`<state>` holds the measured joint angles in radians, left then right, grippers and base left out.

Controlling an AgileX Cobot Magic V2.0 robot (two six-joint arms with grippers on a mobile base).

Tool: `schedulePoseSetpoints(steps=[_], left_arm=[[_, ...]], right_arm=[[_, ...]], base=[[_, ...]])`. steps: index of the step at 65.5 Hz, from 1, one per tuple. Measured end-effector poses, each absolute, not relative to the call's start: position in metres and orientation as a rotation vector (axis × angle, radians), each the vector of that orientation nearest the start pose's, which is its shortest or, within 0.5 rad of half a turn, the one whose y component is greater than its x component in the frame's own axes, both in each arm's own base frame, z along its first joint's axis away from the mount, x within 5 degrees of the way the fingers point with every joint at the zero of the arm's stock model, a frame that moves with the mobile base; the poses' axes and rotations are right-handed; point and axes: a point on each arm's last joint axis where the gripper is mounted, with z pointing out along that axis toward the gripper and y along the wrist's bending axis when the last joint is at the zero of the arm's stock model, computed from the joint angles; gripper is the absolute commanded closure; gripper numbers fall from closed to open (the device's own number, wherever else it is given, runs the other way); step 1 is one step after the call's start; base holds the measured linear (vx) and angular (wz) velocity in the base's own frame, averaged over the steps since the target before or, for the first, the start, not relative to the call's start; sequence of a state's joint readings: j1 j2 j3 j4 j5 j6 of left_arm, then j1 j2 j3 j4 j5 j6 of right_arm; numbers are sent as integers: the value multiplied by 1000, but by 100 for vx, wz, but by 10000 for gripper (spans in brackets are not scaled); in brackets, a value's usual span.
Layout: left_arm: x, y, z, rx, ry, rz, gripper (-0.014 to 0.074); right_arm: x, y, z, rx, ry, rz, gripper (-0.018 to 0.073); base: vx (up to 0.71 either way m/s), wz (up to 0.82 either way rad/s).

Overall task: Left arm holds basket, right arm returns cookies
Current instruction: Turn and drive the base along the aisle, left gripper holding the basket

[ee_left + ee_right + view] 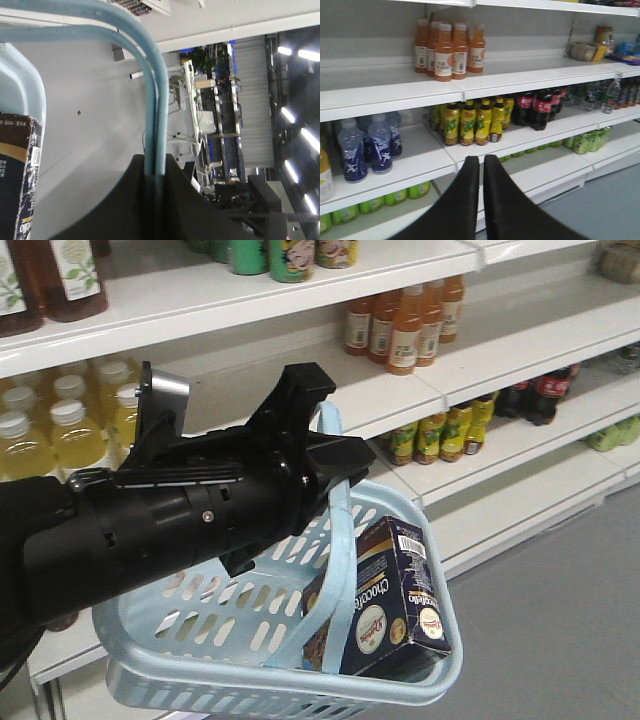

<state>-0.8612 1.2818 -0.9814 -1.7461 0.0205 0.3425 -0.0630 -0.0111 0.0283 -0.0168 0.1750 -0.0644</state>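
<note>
Far on the left of the front view, pale yellow bottles (pixel 60 425) are seen on a white shelf (pixel 250 290). Just in front of them, the thick black left arm (pixel 130 525) is stretched out toward the right. The left gripper (pixel 325 425) is clenched on the hoop handle (pixel 343 530) of the light blue basket (pixel 170 640), and the basket is hung from it. The cookie box (pixel 395 595) is kept inside the basket, at its right end, stood up and tilted a little. Further right, orange bottles (pixel 405 325) and dark cola bottles (pixel 545 395) are lined up on the shelves.

From the left wrist, the box is seen at the left edge, and the blue handle is pinched between the black fingers (pixel 125 200).

From the right wrist, the right gripper (pixel 481 172) is seen closed up, with only a thin crack left down its middle, and nothing is held in it. It is pointed at a shelf where yellow-green bottles (pixel 470 122) are stood.
</note>
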Motion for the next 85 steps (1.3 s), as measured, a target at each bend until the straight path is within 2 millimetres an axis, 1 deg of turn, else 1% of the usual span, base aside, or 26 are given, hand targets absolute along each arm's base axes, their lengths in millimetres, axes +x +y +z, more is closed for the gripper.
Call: schedulePoseSetpoints(steps=[57,85], left_arm=[[191,-225,354,-547,2033,-1552,599],[191,-225,354,-547,2033,-1552,599]], right_arm=[[56,-4,188,-13,1677,-111,565],[56,-4,188,-13,1677,-111,565]], base=[[-3,-62],[-2,-55]])
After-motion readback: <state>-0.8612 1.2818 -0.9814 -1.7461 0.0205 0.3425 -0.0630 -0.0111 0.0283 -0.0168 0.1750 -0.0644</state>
